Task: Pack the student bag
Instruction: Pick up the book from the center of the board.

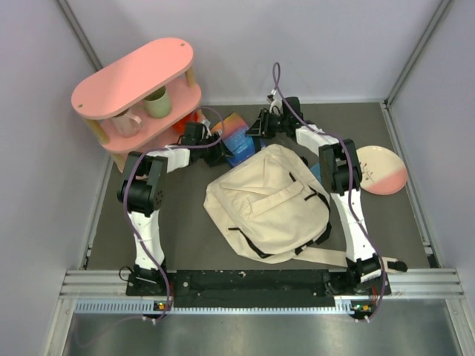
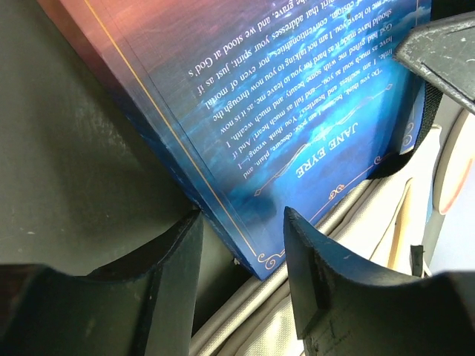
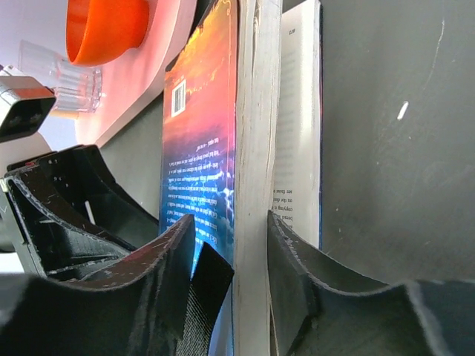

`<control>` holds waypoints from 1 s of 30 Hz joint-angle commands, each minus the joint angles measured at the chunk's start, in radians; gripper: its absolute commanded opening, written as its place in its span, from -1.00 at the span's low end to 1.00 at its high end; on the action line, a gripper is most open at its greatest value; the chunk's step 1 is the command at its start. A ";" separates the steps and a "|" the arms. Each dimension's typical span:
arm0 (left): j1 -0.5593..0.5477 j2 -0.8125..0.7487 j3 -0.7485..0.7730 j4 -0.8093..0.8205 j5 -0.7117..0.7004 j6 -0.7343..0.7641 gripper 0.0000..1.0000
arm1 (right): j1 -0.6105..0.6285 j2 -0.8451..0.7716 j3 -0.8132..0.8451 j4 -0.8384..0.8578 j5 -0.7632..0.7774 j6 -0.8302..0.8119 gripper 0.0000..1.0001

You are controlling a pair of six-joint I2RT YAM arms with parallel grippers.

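Student bag point(image 1: 267, 204) lies flat in the middle of the table point(image 1: 401, 237), flap up; Jane Eyre paperback point(image 1: 236, 137) at its far edge; left gripper point(image 2: 241, 215) part open, the book's corner between its fingers; right gripper point(image 3: 230, 219) part open astride the page block; whether either clamps it, cannot tell; pink shelf point(image 1: 141, 89) beyond.

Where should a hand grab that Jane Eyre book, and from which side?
Take the book across its thickness at the page edge, coming in edge-on, one finger on each flat cover. It is slim enough to fit between fingers; the right hand straddles it so.
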 commanded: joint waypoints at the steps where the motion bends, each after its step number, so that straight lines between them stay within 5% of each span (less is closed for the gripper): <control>1: -0.028 -0.007 0.083 0.184 0.101 -0.020 0.01 | 0.082 -0.080 -0.012 -0.052 -0.131 0.001 -0.22; 11: -0.028 -0.037 0.087 0.170 0.106 0.001 0.02 | 0.082 -0.129 0.002 -0.047 -0.063 -0.002 -0.90; 20: -0.028 -0.244 -0.008 0.098 0.002 0.092 0.46 | 0.065 -0.303 -0.126 0.207 0.006 0.157 -0.96; 30: -0.028 -0.468 -0.152 0.052 -0.073 0.126 0.53 | 0.058 -0.477 -0.239 0.282 0.068 0.199 -1.00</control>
